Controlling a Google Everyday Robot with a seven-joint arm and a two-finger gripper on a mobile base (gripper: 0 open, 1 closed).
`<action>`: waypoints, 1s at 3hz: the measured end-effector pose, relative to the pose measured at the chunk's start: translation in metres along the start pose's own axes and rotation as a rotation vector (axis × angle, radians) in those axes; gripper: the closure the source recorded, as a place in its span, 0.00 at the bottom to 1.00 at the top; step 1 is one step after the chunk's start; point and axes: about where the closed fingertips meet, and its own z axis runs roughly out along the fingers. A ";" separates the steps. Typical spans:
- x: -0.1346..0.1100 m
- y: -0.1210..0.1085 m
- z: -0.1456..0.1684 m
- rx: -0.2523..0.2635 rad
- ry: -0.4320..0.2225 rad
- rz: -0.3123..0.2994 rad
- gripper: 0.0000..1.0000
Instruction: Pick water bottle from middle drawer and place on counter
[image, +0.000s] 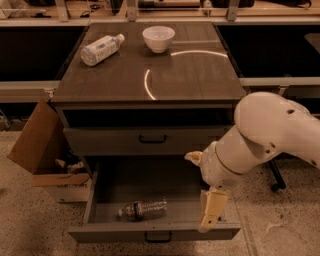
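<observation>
- Water bottle (144, 209) lay on its side in the pulled-out middle drawer (110, 232), near the front.
- Gripper (211, 214) hung over the drawer's right front corner, apart from the bottle; it was open.

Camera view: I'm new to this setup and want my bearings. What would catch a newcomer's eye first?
The bulky white arm fills the right side, its end effector hanging at the right front corner of the open middle drawer. A small water bottle lies on its side in that drawer, near the front. On the counter are a larger bottle lying at back left and a white bowl.
</observation>
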 end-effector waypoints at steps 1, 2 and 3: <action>0.009 -0.010 0.040 0.008 -0.077 -0.017 0.00; 0.019 -0.026 0.102 0.009 -0.171 -0.052 0.00; 0.026 -0.043 0.168 -0.014 -0.275 -0.076 0.00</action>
